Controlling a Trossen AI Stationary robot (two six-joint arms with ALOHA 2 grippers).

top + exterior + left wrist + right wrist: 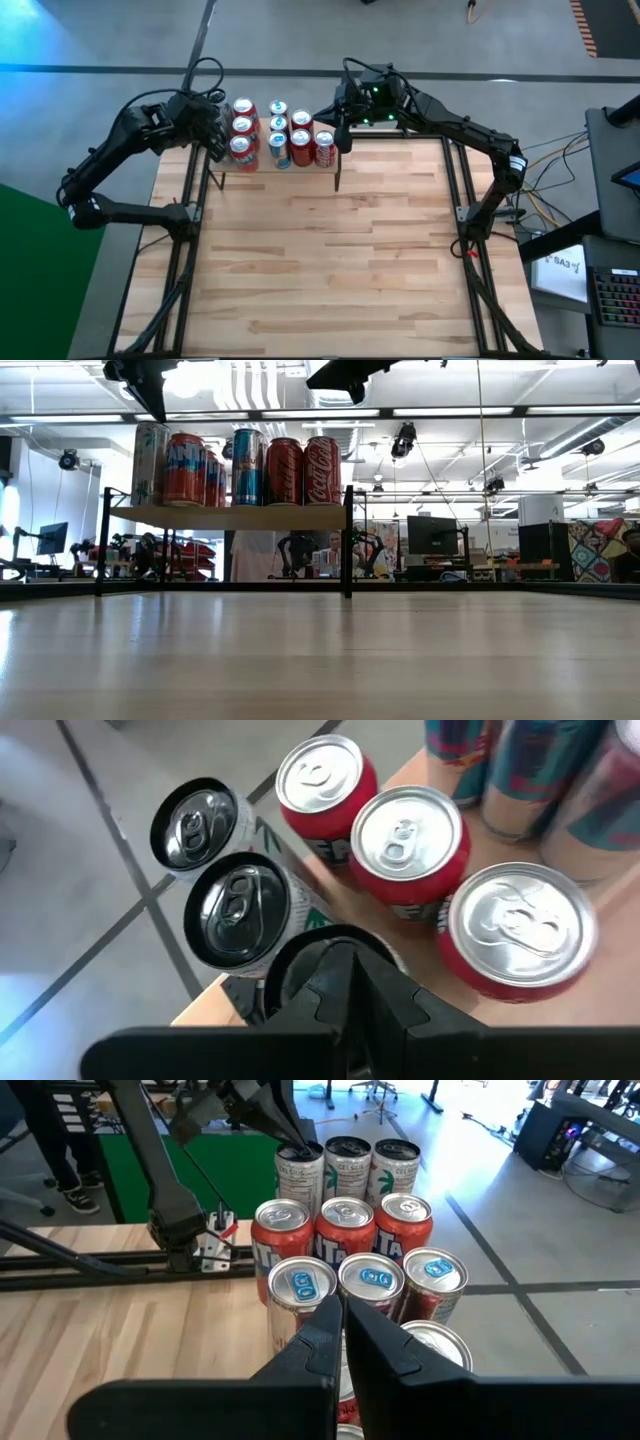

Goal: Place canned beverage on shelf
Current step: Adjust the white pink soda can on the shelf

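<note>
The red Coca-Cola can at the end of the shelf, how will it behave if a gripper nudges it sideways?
The red Coca-Cola can is tall, narrow and upright, so it would likely tip rather than slide. It stands at the edge of the light wooden shelf, so it could fall off. Once down, its smooth round body would probably roll.

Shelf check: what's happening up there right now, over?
Both hands shut, empty: left hand and right hand above the shelf. Cans packed upright on it. Nothing in the way.

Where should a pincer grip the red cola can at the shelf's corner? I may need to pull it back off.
Grip the red cola can across its round side wall, coming level from the open table side: it stands upright at the shelf edge, other cans packed beside it.
</note>
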